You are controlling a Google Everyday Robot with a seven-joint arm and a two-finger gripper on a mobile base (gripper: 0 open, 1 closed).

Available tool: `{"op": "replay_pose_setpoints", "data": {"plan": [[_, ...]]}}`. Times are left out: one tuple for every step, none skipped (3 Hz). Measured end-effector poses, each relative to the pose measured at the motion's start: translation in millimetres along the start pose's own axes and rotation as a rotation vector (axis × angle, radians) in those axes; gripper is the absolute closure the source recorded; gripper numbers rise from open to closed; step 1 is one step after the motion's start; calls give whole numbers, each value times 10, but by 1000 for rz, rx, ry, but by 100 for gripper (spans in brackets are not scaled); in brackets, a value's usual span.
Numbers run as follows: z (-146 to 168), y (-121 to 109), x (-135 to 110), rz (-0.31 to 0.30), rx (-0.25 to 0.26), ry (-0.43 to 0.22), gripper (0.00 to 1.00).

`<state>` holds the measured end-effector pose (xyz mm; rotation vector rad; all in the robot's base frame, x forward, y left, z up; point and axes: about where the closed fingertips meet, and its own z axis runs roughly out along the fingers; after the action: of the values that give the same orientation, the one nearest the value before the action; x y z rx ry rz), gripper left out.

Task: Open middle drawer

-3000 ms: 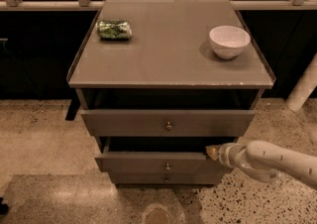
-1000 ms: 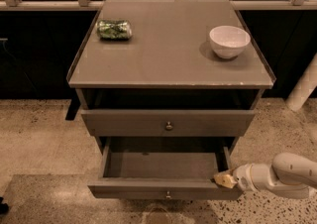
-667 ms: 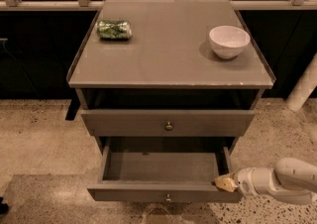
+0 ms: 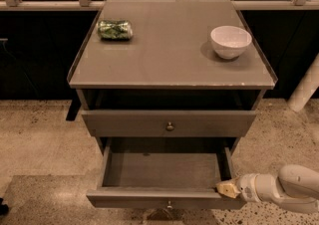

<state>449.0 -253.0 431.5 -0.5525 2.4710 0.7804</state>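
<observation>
The middle drawer stands pulled far out toward me, showing its plain grey inside with nothing in it. Its small round knob sits at the centre of the front, near the bottom edge of the view. My gripper comes in from the right on a white arm. Its pale tip rests against the front right corner of the open drawer. The top drawer above it sits slightly out. The lowest drawer is out of view.
A white bowl stands at the right of the cabinet top, and a green crushed can lies at the back left. A white post stands at the right. Speckled floor surrounds the cabinet.
The middle drawer, nearly shut three seconds ago, has been pulled far out. Over the last second the gripper and the drawer front have moved slightly further toward me.
</observation>
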Motion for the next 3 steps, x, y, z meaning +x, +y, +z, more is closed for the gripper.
{"op": "replay_pose_setpoints", "data": {"plan": [[-341,56,-268,-54,86,-74,100],[-869,252,-738,-177,223,-169,100],[-1144,388,-1030,-244,286,-217,94]]}}
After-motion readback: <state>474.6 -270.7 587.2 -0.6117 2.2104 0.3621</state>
